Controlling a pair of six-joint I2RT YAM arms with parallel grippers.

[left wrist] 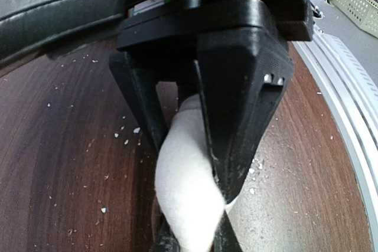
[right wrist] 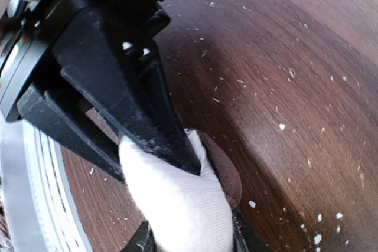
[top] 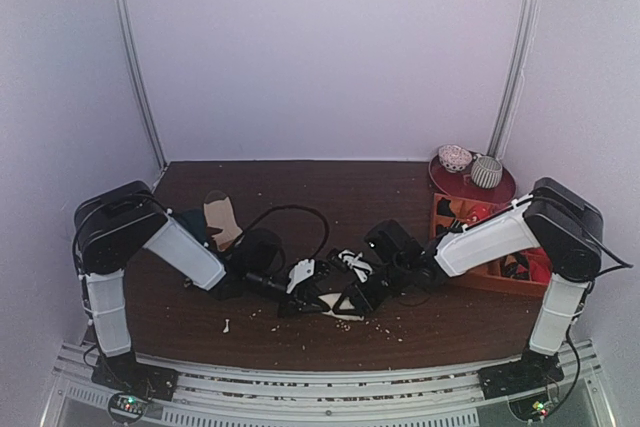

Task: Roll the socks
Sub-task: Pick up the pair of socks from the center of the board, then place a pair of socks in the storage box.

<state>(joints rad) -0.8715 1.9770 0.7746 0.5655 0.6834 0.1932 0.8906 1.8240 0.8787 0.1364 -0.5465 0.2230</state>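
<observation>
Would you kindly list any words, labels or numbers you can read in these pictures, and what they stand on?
No text is readable.
Small sticker at the top of the left wrist view: too blurred to read.
Coloured sticker at the left edge of the right wrist view: too blurred to read.

Both arms reach inward to the sock (left wrist: 186, 187)
Facing each other with tips close together, left gripper (top: 310, 297) and right gripper (top: 347, 299) each clamp it from opposite sides, wrists low
</observation>
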